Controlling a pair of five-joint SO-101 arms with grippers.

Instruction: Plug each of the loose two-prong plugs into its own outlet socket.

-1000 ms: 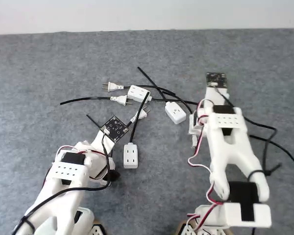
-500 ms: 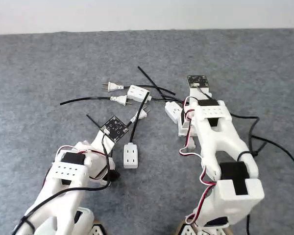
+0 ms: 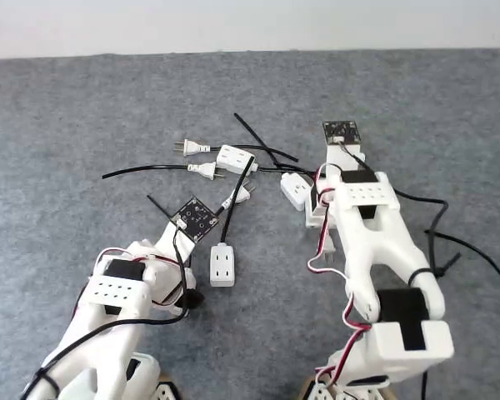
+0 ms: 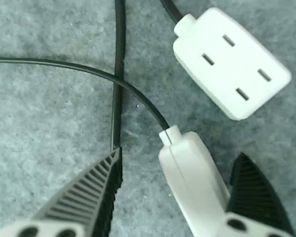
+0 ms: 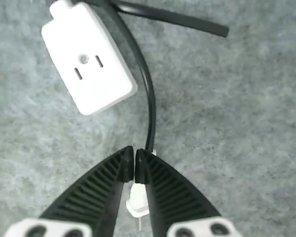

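In the left wrist view my left gripper [image 4: 180, 157] is open, its fingers on either side of a white outlet block [image 4: 190, 173] lying on its side on the carpet. A white outlet block [image 4: 232, 61] with two slot pairs lies just beyond it. In the right wrist view my right gripper [image 5: 134, 165] is shut on a white plug [image 5: 137, 203] at its black cable [image 5: 149, 103], close to a white outlet [image 5: 89, 64]. From above, that outlet [image 3: 296, 191] lies beside the right arm [image 3: 362, 200]. Two more plugs [image 3: 192, 148] [image 3: 207, 171] lie near another outlet [image 3: 236, 157].
An outlet block [image 3: 222, 265] lies between the arms, its black cable running up past a plug [image 3: 242, 196]. Black cables [image 3: 142, 170] cross the grey carpet [image 3: 83, 108] in the middle. A wire [image 3: 450, 242] loops to the right of the right arm.
The right arm has swung left, bringing its gripper close to the white outlet, then settled a touch back. The left arm has not moved.
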